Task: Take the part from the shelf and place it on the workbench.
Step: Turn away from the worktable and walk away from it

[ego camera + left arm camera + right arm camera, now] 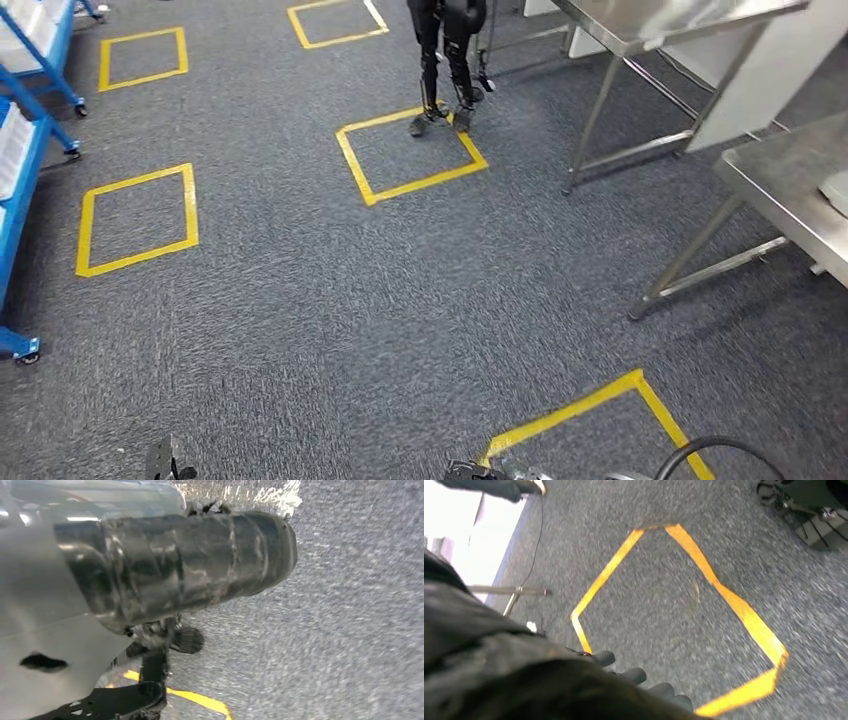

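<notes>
My left hand [47, 635] hangs low over the grey carpet [300, 330]. As far as the blurred wrist view lets me judge, it holds the part [190, 565], a dark, glossy roll lying across it, with fingertips [207, 507] showing past the roll's far edge. My right hand [549, 680] also hangs over the carpet. Its dark fingers [663, 689] lie side by side, but I cannot tell whether they are spread or closed.

Just ahead and to the right, a yellow tape square [590, 410] marks the floor. Beyond it, on the right, a steel workbench [790, 190] juts in, its near corner and slanted legs reaching toward the middle. A second bench [650, 25] stands farther back on the right. On the left edge is a blue shelf [12, 240], with another blue shelf [55, 50] farther off, and a tape square [135, 258] beside the nearer one.

Between shelves and benches runs a broad strip of carpet. In the middle distance lies another tape square [425, 182], and at its far corner stand a figure's dark legs [445, 70].
</notes>
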`<control>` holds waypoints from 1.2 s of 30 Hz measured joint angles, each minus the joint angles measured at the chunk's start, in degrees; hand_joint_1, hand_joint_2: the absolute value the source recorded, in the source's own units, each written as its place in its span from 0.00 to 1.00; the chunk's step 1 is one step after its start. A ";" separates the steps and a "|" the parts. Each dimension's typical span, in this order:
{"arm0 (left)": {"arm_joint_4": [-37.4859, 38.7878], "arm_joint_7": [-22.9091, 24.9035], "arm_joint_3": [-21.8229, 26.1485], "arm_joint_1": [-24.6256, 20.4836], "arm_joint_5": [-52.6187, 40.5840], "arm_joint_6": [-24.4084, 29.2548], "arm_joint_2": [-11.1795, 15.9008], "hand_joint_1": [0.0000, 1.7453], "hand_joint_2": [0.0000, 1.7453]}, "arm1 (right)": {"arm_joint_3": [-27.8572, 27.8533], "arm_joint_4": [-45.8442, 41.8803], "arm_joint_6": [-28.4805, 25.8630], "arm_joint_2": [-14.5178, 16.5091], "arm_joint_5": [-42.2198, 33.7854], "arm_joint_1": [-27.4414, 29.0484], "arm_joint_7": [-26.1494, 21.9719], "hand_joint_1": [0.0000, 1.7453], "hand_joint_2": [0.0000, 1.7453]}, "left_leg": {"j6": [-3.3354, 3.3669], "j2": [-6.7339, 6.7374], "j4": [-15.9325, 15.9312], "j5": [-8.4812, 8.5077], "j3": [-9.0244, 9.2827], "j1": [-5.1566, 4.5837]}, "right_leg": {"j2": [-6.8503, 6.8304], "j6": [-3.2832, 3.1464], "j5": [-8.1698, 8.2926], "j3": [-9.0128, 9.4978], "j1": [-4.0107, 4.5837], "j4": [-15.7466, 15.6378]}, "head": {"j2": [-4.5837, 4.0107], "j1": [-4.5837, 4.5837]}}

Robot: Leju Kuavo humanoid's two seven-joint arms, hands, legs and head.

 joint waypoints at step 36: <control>-0.02 -0.19 0.00 0.12 0.05 -0.13 0.24 0.00 0.00 | 0.44 -0.04 0.20 0.08 0.07 -0.31 0.00 0.00 0.00 | 1.50 -2.73 -2.70 0.56 1.71 0.13 | 0.47 0.99 -1.35 0.74 0.95 0.57 | 0.02 0.14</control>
